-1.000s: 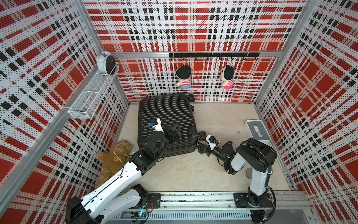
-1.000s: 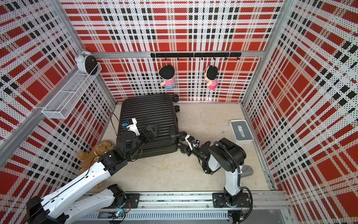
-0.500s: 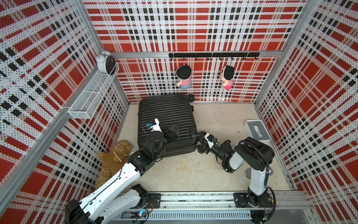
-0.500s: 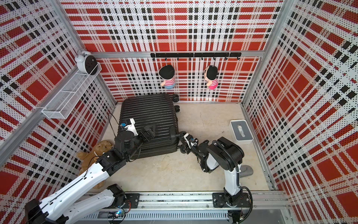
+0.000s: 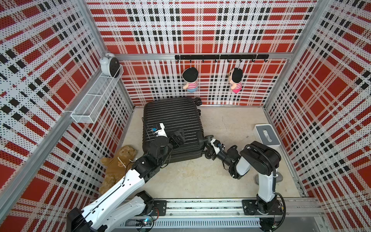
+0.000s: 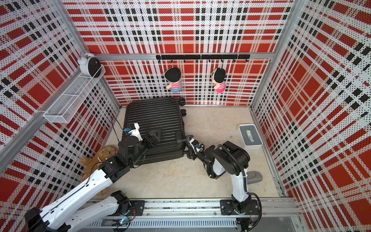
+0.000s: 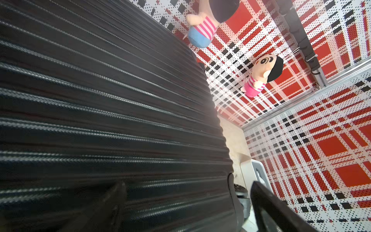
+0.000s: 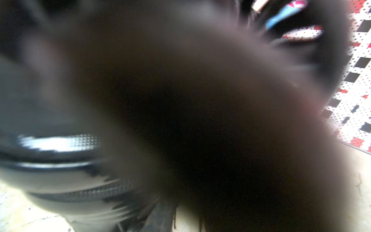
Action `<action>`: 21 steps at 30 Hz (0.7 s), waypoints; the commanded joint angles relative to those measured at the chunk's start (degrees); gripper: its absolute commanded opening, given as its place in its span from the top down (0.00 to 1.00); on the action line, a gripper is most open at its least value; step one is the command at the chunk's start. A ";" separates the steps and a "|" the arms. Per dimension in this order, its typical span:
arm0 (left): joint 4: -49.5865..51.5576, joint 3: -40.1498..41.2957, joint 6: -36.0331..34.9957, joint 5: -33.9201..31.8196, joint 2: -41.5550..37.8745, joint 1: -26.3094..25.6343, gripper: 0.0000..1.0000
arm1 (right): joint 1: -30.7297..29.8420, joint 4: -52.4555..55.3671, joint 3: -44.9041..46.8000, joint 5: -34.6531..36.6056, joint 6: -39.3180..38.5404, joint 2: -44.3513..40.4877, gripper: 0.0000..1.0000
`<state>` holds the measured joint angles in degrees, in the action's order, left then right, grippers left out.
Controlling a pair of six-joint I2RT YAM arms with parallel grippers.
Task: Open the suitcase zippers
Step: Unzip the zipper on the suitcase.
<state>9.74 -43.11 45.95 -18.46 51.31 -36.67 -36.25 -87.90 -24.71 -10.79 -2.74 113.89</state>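
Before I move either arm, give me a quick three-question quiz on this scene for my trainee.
1. True or false: the suitcase lies flat, ribbed shell up.
2. The left gripper is open above: A the suitcase, B the white box, C the teddy.
3. How many dolls hang on the back wall?
Key: 1 true; 2 A; 3 two.

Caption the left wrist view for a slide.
Left gripper open over the black suitcase; pink plush doll hanging on the plaid wall.
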 commanded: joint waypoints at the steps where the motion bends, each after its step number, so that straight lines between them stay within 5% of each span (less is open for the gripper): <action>1: 1.78 -0.29 -0.87 -0.79 -0.60 0.50 0.02 | -0.93 -4.50 -0.52 -2.00 -0.97 1.28 0.76; 12: 2.30 -0.48 -0.87 -1.23 -0.86 0.54 0.02 | -1.02 -6.09 -0.03 -1.88 -0.95 0.84 0.81; 21: 4.38 -1.27 -1.48 -2.41 -1.89 1.15 0.02 | -1.09 -6.13 0.87 -0.91 -0.99 -0.18 1.00</action>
<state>11.42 -43.13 45.60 -19.49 50.46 -36.32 -36.42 -88.05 -24.60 -11.11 -2.81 113.91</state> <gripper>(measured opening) 0.983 0.060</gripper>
